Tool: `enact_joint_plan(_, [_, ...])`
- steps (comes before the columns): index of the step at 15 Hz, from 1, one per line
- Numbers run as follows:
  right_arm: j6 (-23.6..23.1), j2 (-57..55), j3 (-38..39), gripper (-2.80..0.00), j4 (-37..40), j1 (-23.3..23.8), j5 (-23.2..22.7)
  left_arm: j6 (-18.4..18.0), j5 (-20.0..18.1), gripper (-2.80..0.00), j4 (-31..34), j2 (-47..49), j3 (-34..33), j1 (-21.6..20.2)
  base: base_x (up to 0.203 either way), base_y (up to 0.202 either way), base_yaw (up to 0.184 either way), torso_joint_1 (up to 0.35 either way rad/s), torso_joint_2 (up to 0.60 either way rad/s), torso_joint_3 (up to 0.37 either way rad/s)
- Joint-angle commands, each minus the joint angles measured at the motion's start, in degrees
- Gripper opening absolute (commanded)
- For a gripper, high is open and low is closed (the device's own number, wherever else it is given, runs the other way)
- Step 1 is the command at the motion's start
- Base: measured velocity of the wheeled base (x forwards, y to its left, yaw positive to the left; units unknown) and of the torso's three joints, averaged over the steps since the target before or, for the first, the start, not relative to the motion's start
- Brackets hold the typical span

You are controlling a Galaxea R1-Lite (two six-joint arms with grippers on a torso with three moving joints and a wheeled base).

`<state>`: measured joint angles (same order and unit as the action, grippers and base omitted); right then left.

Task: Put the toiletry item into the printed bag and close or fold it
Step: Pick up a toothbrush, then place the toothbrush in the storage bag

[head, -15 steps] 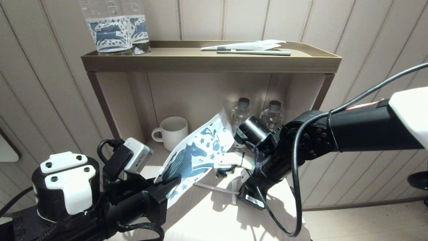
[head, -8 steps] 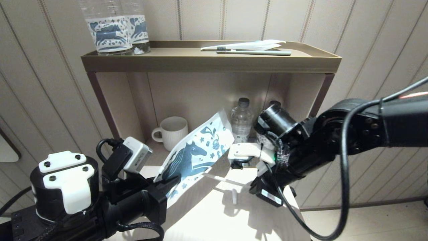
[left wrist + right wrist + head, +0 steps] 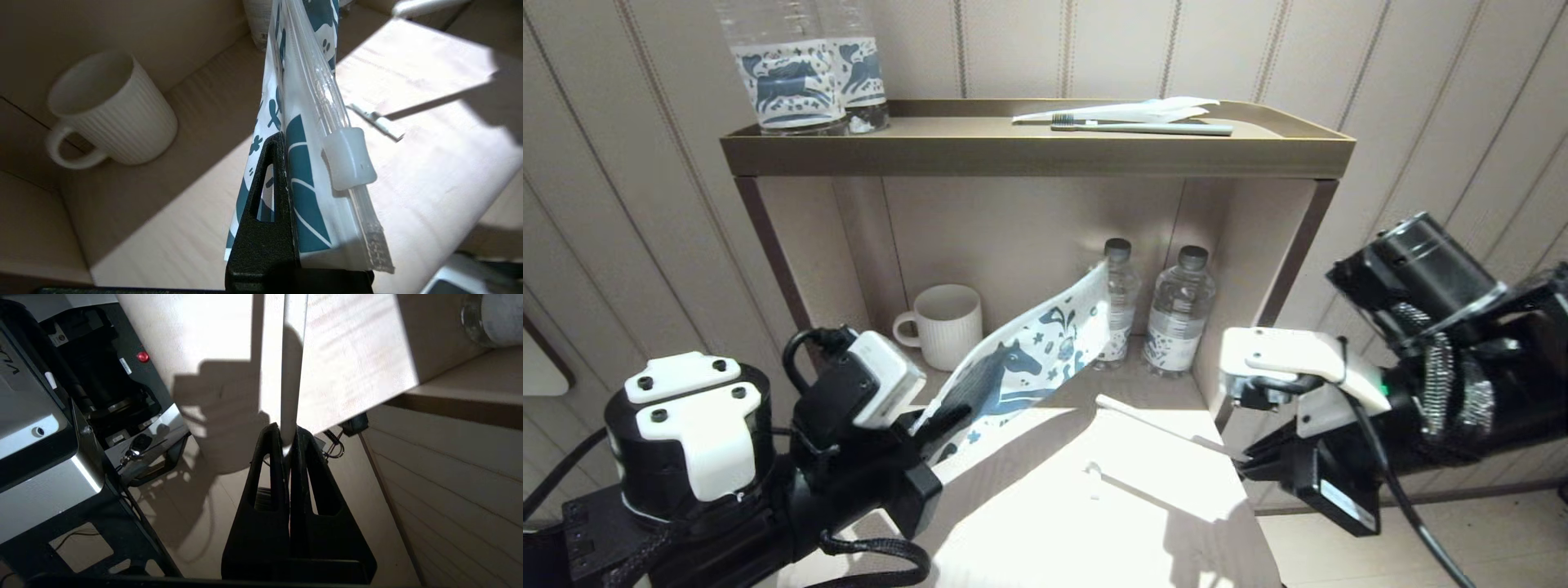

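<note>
Sunlight falls across the pale wood-grain surface [image 3: 1143,523] under a tan shelf unit [image 3: 1037,155]. The left end effector [image 3: 939,425], low at the left, is clamped on the lower corner of the printed bag [image 3: 1021,367], a flat, glossy white pouch with a dark blue horse, flowers and stars; the bag stands up on a slant toward the back of the lower shelf. From the left wrist view its clear ribbed zip strip runs along one edge, with a soft translucent slider [image 3: 349,157] on it. The right end effector [image 3: 1245,467], at the right edge of the surface, is pinched on one end of the toothbrush [image 3: 1160,425], a thin straight white stick reaching out over the surface toward the bag, its far end near the bag but apart from it. A ribbed white mug [image 3: 943,322] and two small clear bottles [image 3: 1176,314] with dark caps stand in the lower shelf. On top lie a grey-green toothbrush [image 3: 1143,127], a white wrapper [image 3: 1143,109] and two labelled bottles [image 3: 805,69].
</note>
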<state>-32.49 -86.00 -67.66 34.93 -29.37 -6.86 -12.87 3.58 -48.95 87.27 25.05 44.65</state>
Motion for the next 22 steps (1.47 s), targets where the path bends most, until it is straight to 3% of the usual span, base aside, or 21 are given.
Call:
enact_joint_plan(1, [-0.2, 5.8, 0.7, -2.80, 1.2, 1.0, -0.1, -7.8, 0.3, -2.80, -0.1, 0.7, 0.2, 0.0, 0.000, 0.000, 0.000, 0.000, 0.00, 0.000])
enact_joint_plan(5, [0.0, 9.1, 0.0, -2.80, 2.6, 0.5, -0.2, -21.4, 1.7, -2.80, 0.2, 1.6, 0.6, -1.4, 0.000, 0.000, 0.000, 0.000, 0.00, 0.000])
enact_joint_plan(8, [-0.1, 9.5, -0.1, -2.80, 5.8, 0.3, 0.0, -29.4, 4.2, -2.80, 0.1, 2.1, 0.3, -1.4, 0.000, 0.000, 0.000, 0.000, 0.00, 0.000])
enact_joint_plan(12, [-0.1, 7.4, 0.4, -2.80, 5.7, 0.0, 0.1, -34.9, 4.9, -2.80, -0.4, 4.1, 1.8, -0.8, 0.000, 0.000, 0.000, 0.000, 0.00, 0.000])
enact_joint_plan(16, [0.0, 2.7, -0.4, -2.80, 4.5, 0.0, 0.1, -40.1, 5.1, -2.80, -0.4, 7.0, 5.6, 3.0, 0.000, 0.000, 0.000, 0.000, 0.00, 0.000])
enact_joint_plan(22, [0.1, 4.8, 0.6, -2.80, 3.8, -0.3, 0.0, -42.1, 7.1, -2.80, -0.8, 11.4, 4.9, 5.8, 0.000, 0.000, 0.000, 0.000, 0.00, 0.000])
